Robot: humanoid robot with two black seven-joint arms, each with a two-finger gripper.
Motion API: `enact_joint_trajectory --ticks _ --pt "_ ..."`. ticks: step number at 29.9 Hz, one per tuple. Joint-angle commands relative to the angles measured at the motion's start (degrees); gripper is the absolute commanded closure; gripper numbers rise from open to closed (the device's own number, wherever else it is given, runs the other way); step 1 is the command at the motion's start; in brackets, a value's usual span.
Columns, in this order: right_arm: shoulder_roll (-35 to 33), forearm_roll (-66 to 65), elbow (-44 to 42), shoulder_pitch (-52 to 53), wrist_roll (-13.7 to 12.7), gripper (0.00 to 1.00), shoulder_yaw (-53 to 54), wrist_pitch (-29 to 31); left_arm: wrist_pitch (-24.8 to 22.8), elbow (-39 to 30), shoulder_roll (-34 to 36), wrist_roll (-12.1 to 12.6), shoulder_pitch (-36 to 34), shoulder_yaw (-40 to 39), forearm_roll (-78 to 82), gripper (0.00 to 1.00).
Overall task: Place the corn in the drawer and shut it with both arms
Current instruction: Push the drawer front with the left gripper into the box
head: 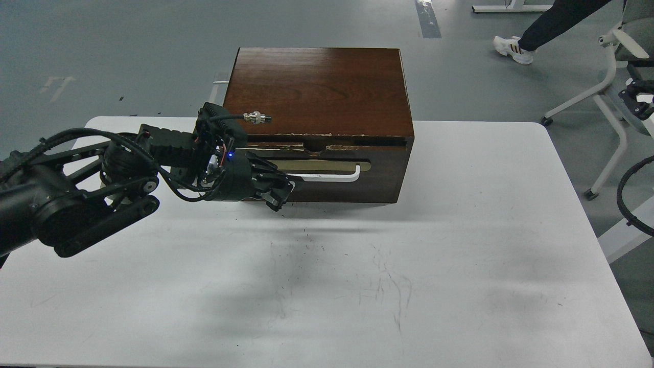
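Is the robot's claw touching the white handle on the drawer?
Cannot tell. In the head view the left claw overlaps the handle's left end, hiding any contact or gap.

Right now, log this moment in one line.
left gripper: at drawer front, by handle | drawer: nearly shut | corn: unseen | right gripper: out of view

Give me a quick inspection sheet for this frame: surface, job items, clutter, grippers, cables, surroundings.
Surface: white table, scuffed with dark marks.
Job's things: drawer looks nearly flush in the wooden box; white handle showing; corn not seen.
Clutter: nothing seen.
Grippers: left gripper at the drawer front, left of the handle, fingers too dark to tell; right gripper out of view.
Cables: black cables along the left arm.
Surroundings: grey floor, chair at right, a person's shoe beyond.
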Motion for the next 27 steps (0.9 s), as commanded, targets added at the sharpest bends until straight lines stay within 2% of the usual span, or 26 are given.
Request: enact_joint_trajectory --ticks 1,11,21,27 --pt "0.01 0.0 0.0 0.01 0.0 0.0 0.0 0.0 0.0 0.75 -0.01 -0.07 -0.04 -0.07 -0.01 1.0" --pt "-0.07 0.0 0.0 0.01 0.0 0.0 0.0 0.0 0.0 2.95 -0.18 -0.07 -0.13 -0.16 -0.01 1.0" --pt "0.01 0.0 0.0 -0.16 0.0 0.0 0.0 0.0 0.0 2.34 -1.06 -0.42 -1.53 -0.33 -1.5 1.0" --pt "-0.51 0.0 0.0 -0.16 0.0 0.0 0.09 0.0 0.0 -0.39 3.42 -0.51 -5.05 -0.6 -23.36 1.0"
